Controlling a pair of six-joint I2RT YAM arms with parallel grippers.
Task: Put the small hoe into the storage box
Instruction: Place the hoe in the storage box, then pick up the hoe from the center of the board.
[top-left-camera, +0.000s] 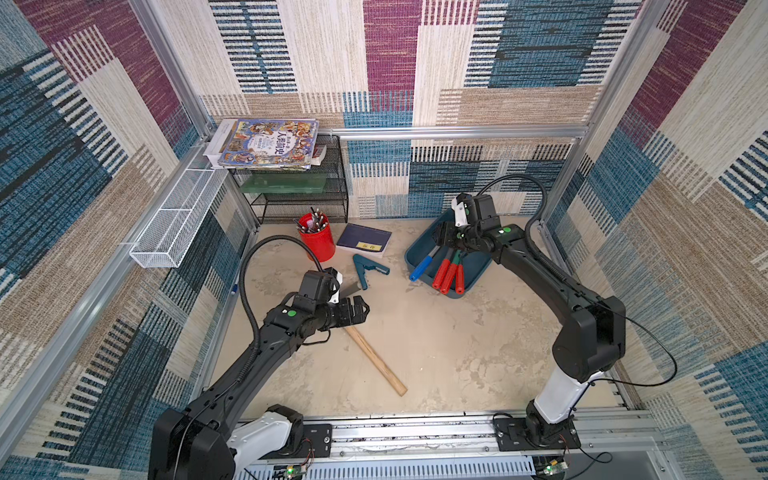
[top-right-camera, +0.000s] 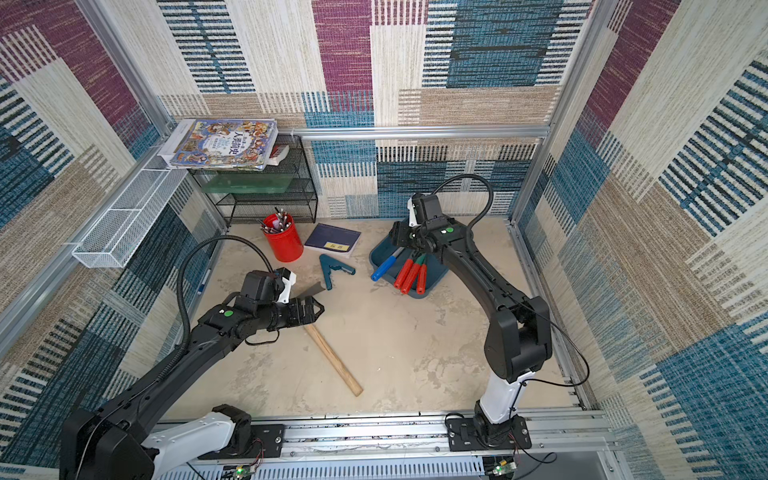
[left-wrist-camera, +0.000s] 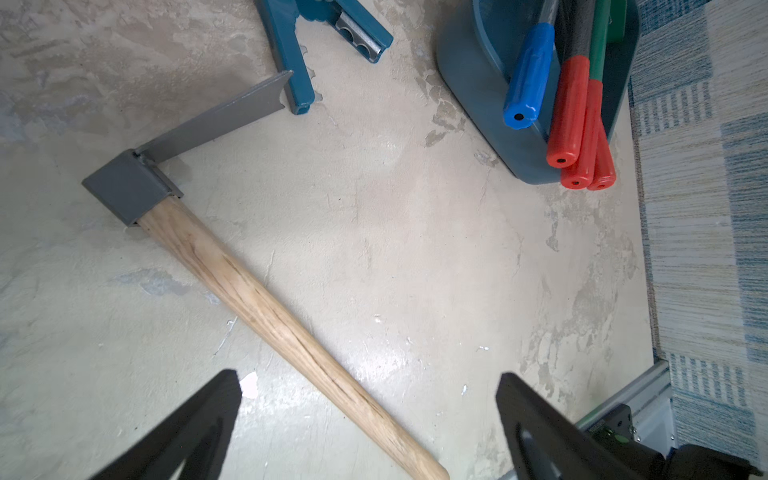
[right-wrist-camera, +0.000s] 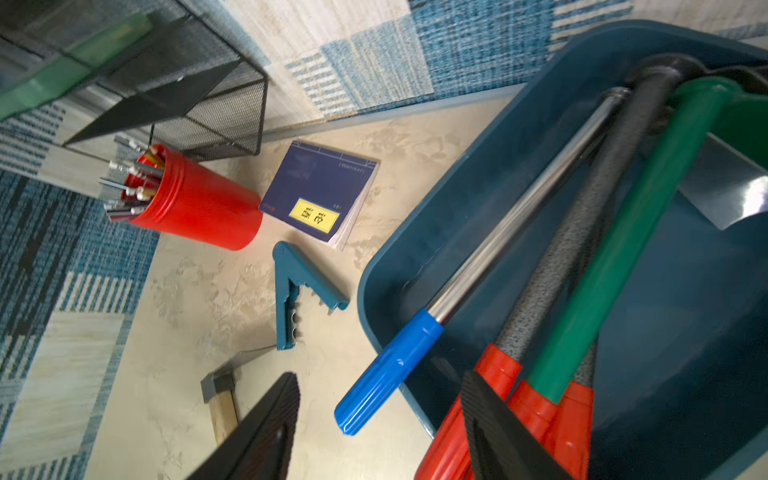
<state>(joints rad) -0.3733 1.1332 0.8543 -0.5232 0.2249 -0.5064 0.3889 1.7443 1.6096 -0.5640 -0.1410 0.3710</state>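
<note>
The small hoe (top-left-camera: 374, 357) (top-right-camera: 332, 357) lies flat on the table, its wooden handle pointing toward the front and its grey metal head under my left arm. My left gripper (top-left-camera: 365, 309) (left-wrist-camera: 370, 386) hovers open well above the handle (left-wrist-camera: 270, 311), near the head; nothing is between its fingers. The storage box (top-left-camera: 419, 249) (top-right-camera: 380, 253) (right-wrist-camera: 457, 199), a teal tray, sits at the back right. It holds several tools with blue, red and green handles. My right gripper (top-left-camera: 441, 239) (right-wrist-camera: 380, 386) hangs open over the box's near-left rim, above the blue handle (right-wrist-camera: 386, 374).
A teal plastic clamp (top-left-camera: 365, 270) lies just behind the hoe blade. A red pen cup (top-left-camera: 318, 243) and a blue notebook (top-left-camera: 364, 239) stand behind it. A black mesh shelf (top-left-camera: 299, 195) with books is at the back left, and a white wire basket (top-left-camera: 178, 220) hangs on the left wall.
</note>
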